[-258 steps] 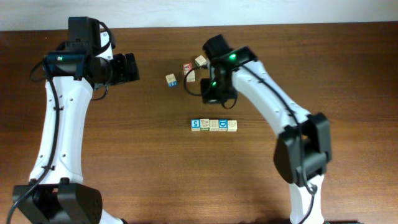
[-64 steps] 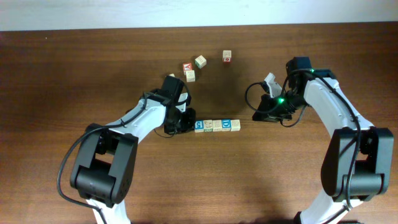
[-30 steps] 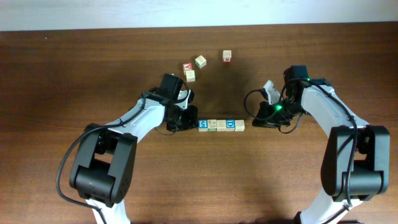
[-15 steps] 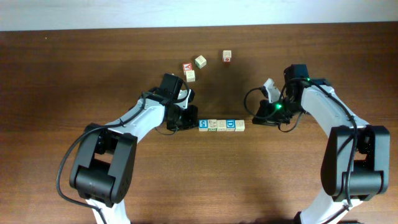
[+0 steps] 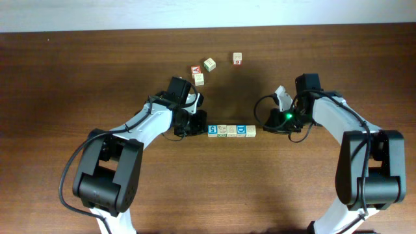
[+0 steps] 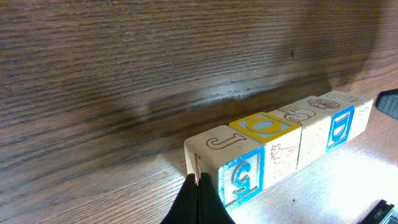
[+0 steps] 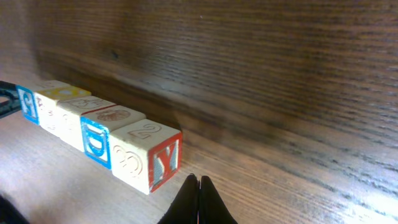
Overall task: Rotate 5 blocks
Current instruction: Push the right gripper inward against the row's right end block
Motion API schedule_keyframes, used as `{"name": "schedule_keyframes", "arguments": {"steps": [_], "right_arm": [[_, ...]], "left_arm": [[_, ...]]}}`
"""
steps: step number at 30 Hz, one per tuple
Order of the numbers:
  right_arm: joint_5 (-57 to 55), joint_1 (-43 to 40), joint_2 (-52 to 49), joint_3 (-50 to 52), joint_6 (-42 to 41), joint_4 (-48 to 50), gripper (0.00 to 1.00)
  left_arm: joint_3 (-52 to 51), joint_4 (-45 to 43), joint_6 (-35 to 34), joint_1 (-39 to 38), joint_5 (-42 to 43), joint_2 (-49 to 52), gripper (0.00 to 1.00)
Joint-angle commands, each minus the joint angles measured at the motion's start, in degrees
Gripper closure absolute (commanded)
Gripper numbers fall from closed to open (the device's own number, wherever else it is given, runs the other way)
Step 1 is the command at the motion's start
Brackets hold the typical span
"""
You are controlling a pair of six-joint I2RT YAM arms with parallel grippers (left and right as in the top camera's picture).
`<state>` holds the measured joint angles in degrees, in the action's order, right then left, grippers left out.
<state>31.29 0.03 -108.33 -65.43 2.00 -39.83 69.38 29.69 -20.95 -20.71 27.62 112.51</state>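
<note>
The row of 5 blocks (image 5: 231, 130) is set mid-tabletop (image 5: 227, 188), parallel to the front edge. Its L end is blocked by the left gripper (image 5: 197, 123), fingers closed, tip at the S block (image 6: 239, 177). The R end is flanked by the right gripper (image 5: 270, 121), also closed, w/ a narrow gap kept beside the Y block (image 7: 163, 158). Access along the row is thus barred at both ends. The front side is unobstructed to the front edge. Behind the row some room is found; nearer the back edge 4 loose blocks (image 5: 208, 64) are scattered, w/ a lane btwn the cluster of 3 and the single block (image 5: 237, 58).
</note>
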Motion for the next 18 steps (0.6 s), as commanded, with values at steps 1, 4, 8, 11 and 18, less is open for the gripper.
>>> {"name": "schedule_keyframes", "arguments": {"steps": [1,4,8,11,18], "right_arm": [[-0.02,0.00,-0.81,2.16,0.11,1.53,0.96],[0.09,0.02,-0.81,2.86,0.13,2.47,0.96],[0.37,1.11,-0.81,3.04,0.07,3.32,0.96],[0.35,2.23,-1.05,3.04,-2.95,4.24,0.96],[1.27,3.13,-3.08,3.04,-5.73,5.31,0.96]], "left_arm": [[0.79,-0.15,0.92,0.35,0.44,0.31,1.00],[0.79,-0.26,0.92,0.35,0.44,0.31,1.00],[0.79,-0.31,0.94,0.35,0.44,0.31,1.00],[0.79,-0.31,0.94,0.35,0.44,0.31,1.00],[0.79,-0.31,1.33,0.35,0.44,0.31,1.00]]}}
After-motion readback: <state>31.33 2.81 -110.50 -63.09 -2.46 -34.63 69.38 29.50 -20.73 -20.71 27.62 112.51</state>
